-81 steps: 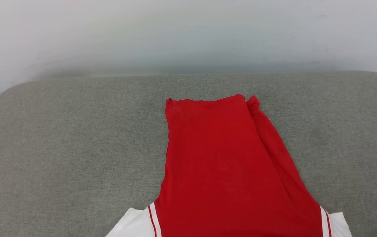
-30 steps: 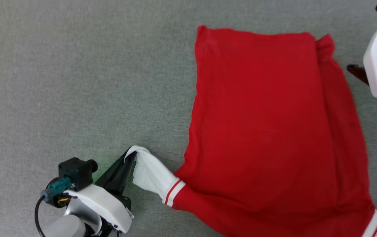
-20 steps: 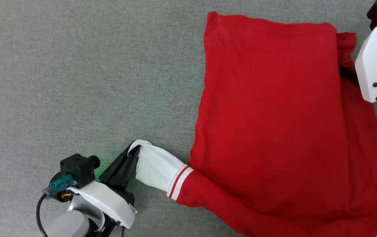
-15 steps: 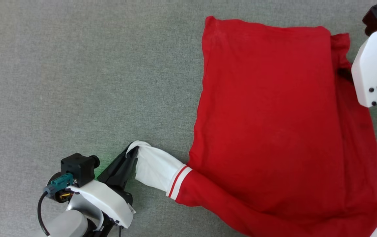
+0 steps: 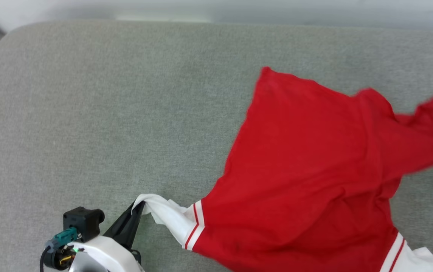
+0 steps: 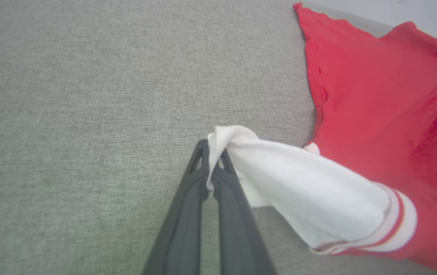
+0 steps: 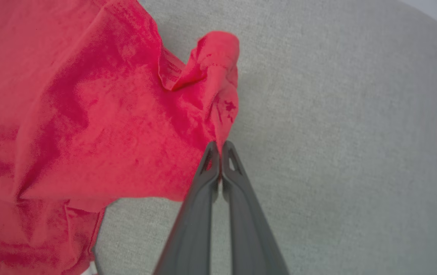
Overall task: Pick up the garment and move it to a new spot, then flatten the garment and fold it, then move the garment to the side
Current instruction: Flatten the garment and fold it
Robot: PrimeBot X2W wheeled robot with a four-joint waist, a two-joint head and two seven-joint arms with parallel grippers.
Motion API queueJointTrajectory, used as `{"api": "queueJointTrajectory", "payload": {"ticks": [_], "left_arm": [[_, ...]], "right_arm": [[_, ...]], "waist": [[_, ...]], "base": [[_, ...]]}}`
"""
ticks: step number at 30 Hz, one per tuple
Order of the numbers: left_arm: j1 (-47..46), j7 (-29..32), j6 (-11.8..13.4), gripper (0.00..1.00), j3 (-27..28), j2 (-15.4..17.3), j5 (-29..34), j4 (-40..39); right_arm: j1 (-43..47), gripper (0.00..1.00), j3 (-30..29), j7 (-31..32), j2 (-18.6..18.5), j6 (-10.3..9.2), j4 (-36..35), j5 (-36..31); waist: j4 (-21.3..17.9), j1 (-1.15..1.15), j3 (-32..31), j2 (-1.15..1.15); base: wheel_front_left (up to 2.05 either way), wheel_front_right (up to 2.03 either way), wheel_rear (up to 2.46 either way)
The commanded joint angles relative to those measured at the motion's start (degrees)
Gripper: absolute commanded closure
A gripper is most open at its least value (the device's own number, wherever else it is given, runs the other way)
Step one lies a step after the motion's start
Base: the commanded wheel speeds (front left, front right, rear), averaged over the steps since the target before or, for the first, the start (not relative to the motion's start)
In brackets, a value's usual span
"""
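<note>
The garment (image 5: 307,170) is spread over the right part of the grey cushion (image 5: 106,113). Its white sleeve (image 6: 298,191) is clamped in the left end effector (image 6: 212,152); a red corner (image 7: 218,49) is clamped in the right end effector (image 7: 220,147).

A table (image 5: 87,113) covered in grey woven fabric has a rounded far-left corner; beyond its far edge lies a pale, blurred surface (image 5: 277,7).

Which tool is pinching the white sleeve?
The left tool, shut on the sleeve; the right tool grips a red corner instead.
</note>
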Motion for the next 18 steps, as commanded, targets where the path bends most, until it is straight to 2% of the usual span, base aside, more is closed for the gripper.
{"api": "queueJointTrajectory", "payload": {"ticks": [1, 7, 12, 17, 18], "left_arm": [[1.30, -0.47, 0.41, 1.00, 0.30, 0.34, -0.21, -0.08], [3.83, -0.49, 0.85, 1.00, 0.80, 1.24, -0.72, -0.40], [4.93, -0.58, 1.03, 1.00, 1.05, 1.64, -0.56, -0.76], [4.76, -0.56, 0.81, 1.00, 0.81, 1.64, -0.29, -0.71], [4.63, -0.55, 0.78, 1.00, 0.78, 1.64, -0.24, -0.64]], "right_arm": [[6.09, 1.00, -1.97, -1.78, -1.89, -0.03, -1.20, 1.31], [23.94, 1.00, -8.79, -4.95, -3.48, -0.04, -3.42, 4.46], [36.34, 1.00, -13.56, -4.50, -1.55, -0.04, -3.53, 4.11], [41.78, 1.00, -16.31, -3.31, 1.63, -0.04, -4.04, 3.38], [42.40, 0.62, -17.31, -3.33, 2.38, -0.03, -4.35, 3.15]], "waist": [[-1.53, 0.00, -2.42, 0.00], [-2.70, 0.00, -4.75, 0.00], [-3.27, 0.00, -5.25, 0.00], [-3.34, 0.00, -5.00, 0.00], [-3.36, 0.00, -4.94, 0.00]], "base": [[0.00, 0.00, 0.00], [0.00, 0.00, 0.00], [0.00, 0.00, 0.00], [0.00, 0.00, 0.00], [0.00, 0.00, 0.00]]}}
